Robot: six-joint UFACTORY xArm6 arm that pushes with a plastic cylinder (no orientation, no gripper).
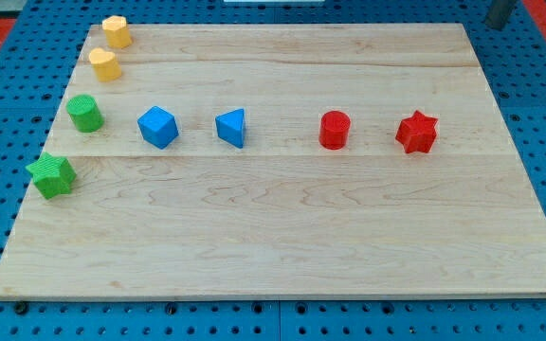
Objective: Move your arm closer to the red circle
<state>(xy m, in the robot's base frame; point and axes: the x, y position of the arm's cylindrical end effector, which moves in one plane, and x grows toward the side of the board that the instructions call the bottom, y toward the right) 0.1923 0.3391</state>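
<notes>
**Eight blocks on the board, rod barely in sight**

Nearest the camera lies the bare front of the wooden board [282,256], which sits on a blue pegboard desk [538,114]. Closest of the blocks is the green star [51,176], at the board's left edge. Just above it in the view stands the green cylinder [85,113], and further up the same edge come two yellow blocks, one [104,64] below the other [116,30], near the top-left corner; their exact shapes are hard to make out.

Across the middle runs a loose row. From the view's left: a blue cube-like block [157,126], a blue wedge [231,127], then a gap, then the red circle [335,129], and near it on the right the red star [417,132]. None of these touch.

At the view's top right corner a dark grey object [500,11] pokes into the frame, off the board; it may be the rod, but I cannot tell. The tip does show, behind and to the right of all the blocks. No gripper is in view, so its state cannot be told.
</notes>
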